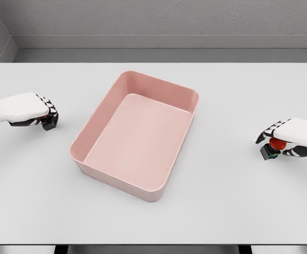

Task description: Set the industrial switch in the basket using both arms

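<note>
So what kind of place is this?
Likely a simulated test bench: a bare white table, one pink basket, grey walls, and two robot hands, the left gripping a small part, the right still open over one.

Your left hand [29,110] sits at the left edge of the frame, arm entering from the left, fingers [48,112] curled. Your right hand [293,136] is at the right edge, slightly lower, fingers [269,132] still open over a small red-topped switch [273,147].
</note>
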Controlling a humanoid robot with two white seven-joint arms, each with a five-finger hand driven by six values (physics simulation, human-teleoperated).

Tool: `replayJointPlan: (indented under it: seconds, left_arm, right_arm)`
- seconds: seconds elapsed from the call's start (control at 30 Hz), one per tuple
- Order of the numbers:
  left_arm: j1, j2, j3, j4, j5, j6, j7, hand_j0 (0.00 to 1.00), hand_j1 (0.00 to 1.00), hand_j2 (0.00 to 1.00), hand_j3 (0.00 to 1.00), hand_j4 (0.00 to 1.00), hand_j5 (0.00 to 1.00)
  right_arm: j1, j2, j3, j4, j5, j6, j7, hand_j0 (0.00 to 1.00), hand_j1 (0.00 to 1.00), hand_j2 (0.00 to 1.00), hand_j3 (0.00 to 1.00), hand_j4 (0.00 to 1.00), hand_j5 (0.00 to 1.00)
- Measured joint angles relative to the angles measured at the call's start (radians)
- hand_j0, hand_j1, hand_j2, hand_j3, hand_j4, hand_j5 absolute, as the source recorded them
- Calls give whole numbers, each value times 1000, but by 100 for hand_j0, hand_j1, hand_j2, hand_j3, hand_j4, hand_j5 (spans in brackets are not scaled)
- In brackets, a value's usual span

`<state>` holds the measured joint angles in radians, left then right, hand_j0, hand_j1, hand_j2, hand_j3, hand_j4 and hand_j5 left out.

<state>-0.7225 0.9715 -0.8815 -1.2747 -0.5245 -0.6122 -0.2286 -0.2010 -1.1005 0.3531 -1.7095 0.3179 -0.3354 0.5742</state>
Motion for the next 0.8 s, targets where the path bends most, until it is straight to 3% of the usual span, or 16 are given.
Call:
replayJointPlan:
  seconds: [0.03, 0.13, 0.4, 0.53, 0.8]
  left_arm:
    - [0, 0, 0, 0, 1, 0, 0, 29, 29, 29, 29, 29, 29]
    - [-2, -1, 0, 0, 0, 0, -5, 25, 25, 25, 25, 25, 25]
    - [-6, -1, 5, -5, 1, 0, -8, 21, 21, 21, 21, 21, 21]
    - [-31, -1, 12, -10, 6, 0, -5, 22, 22, 22, 22, 22, 22]
    - [-35, 1, 101, -89, 30, 0, -2, 22, 22, 22, 22, 22, 22]
  right_arm:
    - [0, 1, 0, 1, 4, 0, 0, 57, 57, 57, 57, 57, 57]
    - [0, 2, 2, 1, 10, -2, 1, 54, 54, 54, 54, 54, 54]
    - [-2, 6, 3, 0, 14, -3, 1, 52, 52, 52, 52, 52, 52]
    - [-37, 6, 3, -5, 15, -4, 2, 52, 52, 52, 52, 52, 52]
    - [-84, 7, 4, -20, 14, -8, 0, 52, 52, 52, 52, 52, 52]
